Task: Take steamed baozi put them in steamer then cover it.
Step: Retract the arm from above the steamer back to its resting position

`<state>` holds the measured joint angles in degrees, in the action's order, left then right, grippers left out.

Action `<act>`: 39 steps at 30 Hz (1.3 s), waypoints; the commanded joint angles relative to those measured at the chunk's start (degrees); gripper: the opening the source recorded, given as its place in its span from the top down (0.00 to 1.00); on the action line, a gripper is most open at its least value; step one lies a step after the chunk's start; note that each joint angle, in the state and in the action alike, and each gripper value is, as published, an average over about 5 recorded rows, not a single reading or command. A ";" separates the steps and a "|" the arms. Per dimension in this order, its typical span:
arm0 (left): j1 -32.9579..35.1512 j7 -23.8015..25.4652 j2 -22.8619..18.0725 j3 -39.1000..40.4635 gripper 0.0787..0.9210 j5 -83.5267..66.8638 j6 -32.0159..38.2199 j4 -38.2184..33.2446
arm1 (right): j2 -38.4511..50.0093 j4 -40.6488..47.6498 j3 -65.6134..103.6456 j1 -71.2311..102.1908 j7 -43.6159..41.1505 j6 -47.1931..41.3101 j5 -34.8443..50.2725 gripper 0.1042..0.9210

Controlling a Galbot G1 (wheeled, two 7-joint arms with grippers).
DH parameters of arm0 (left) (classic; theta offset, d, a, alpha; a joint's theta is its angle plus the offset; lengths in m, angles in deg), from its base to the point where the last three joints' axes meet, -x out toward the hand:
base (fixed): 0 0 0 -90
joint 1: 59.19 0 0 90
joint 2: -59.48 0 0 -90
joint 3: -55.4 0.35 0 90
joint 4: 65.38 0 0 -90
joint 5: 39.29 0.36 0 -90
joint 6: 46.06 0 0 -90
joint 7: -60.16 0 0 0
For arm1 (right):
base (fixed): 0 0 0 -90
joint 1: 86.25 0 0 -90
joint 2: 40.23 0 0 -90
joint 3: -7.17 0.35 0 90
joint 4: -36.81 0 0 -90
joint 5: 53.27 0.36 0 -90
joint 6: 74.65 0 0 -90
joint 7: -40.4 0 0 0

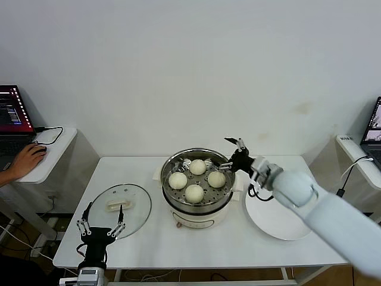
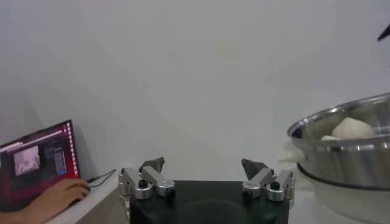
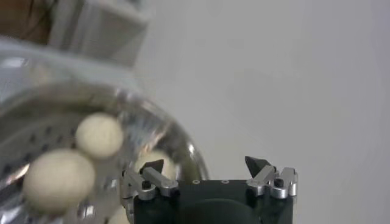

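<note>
The steamer (image 1: 209, 215) stands mid-table with several cream-white baozi (image 1: 194, 193) on its perforated tray. My right gripper (image 1: 230, 153) hovers open and empty just above the pot's right rim. In the right wrist view the gripper (image 3: 204, 164) has its jaws wide apart, with baozi (image 3: 58, 179) and the steel rim (image 3: 177, 140) beyond them. The glass cover (image 1: 128, 221) lies flat on the table left of the pot, handle up. My left gripper (image 1: 101, 225) stands open at the cover's near edge. In its own view the gripper (image 2: 204, 165) is empty, with the steamer (image 2: 347, 158) off to one side.
An empty white plate (image 1: 277, 214) lies right of the steamer, under my right arm. A side table at far left holds a laptop (image 1: 12, 113) and a person's hand on a mouse (image 1: 27, 159). Another laptop (image 1: 374, 128) stands at far right. A white wall backs the table.
</note>
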<state>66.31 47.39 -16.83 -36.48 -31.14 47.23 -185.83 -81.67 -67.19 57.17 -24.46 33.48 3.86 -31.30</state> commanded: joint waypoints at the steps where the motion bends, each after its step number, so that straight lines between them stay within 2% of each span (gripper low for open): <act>1: 0.33 -1.46 -0.37 0.46 0.12 9.83 0.02 2.22 | -19.28 -6.64 49.20 48.63 -1.61 21.24 -13.05 0.12; 5: 0.73 -2.13 -0.65 0.06 0.12 21.47 0.10 3.72 | -29.16 -8.02 56.05 56.57 -5.10 26.82 -14.46 0.12; 11: 0.33 -3.03 0.35 -3.56 0.12 46.72 1.48 7.62 | -38.16 -8.01 57.80 63.60 -3.36 33.14 -18.30 0.12; 18: 0.14 2.03 5.26 -5.71 0.12 63.35 1.46 10.26 | -40.72 -5.34 61.39 64.59 0.78 36.54 -19.55 0.12; 24: -5.61 1.89 6.30 -3.53 0.12 67.95 1.60 15.91 | -41.26 -3.20 64.84 63.82 4.47 36.38 -18.90 0.12; 32: -15.90 3.54 9.22 -1.68 0.12 66.78 1.45 27.69 | -41.63 -3.81 67.49 64.77 5.32 35.06 -18.96 0.12; 39: -23.12 3.60 9.07 -0.37 0.12 66.39 1.38 33.22 | -41.83 -4.00 69.60 65.98 5.22 34.92 -19.13 0.12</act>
<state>54.82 49.94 -9.50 -37.91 30.36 48.69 -163.97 -121.47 -71.57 122.04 38.74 37.55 37.52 -49.66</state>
